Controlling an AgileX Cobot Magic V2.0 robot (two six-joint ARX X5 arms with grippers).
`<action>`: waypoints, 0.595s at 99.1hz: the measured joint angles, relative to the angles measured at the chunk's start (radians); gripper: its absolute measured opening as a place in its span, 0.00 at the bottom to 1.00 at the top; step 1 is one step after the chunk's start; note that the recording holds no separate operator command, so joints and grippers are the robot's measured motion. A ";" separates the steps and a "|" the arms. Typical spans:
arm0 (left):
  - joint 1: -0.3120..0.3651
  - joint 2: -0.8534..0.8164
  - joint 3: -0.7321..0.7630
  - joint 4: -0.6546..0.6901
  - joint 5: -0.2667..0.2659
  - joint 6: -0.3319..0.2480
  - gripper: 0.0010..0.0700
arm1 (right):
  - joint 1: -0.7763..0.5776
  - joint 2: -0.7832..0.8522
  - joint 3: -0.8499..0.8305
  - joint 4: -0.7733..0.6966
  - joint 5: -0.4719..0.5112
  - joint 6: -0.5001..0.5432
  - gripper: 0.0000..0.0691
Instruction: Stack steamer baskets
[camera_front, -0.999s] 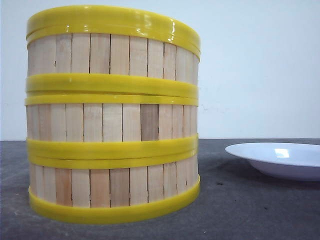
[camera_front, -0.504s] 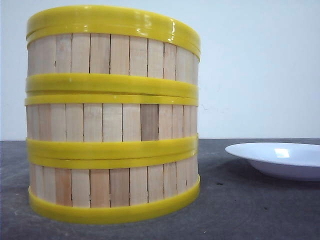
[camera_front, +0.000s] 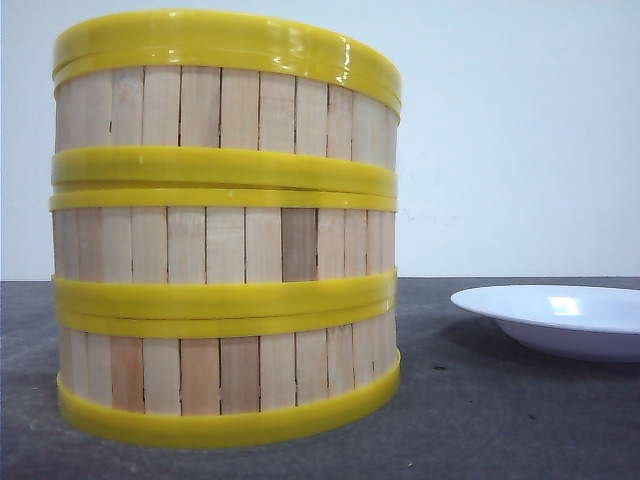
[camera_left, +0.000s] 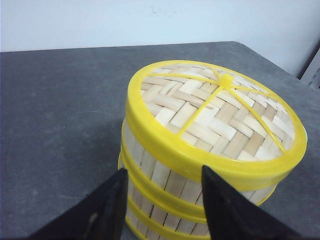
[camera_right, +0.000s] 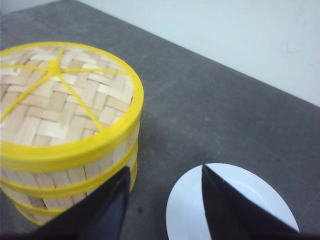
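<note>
Steamer baskets (camera_front: 225, 230) stacked beside plate (camera_front: 560, 318), both grippers (camera_left: 162, 200) (camera_right: 165, 200) spread, empty

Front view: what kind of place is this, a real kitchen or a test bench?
Most likely a lab test bench, not a kitchen: a bare dark grey tabletop against a plain white wall, with only the stacked steamer baskets and a white plate set out as props.
</note>
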 joint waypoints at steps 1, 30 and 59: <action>0.000 0.000 0.000 0.000 0.000 0.000 0.34 | 0.000 0.000 0.000 0.002 0.000 0.000 0.33; 0.000 0.000 0.000 0.002 0.000 0.000 0.02 | 0.000 -0.005 0.000 0.008 0.000 0.002 0.01; 0.000 0.000 0.000 -0.002 0.000 0.000 0.02 | 0.000 -0.007 0.000 0.008 0.000 0.003 0.00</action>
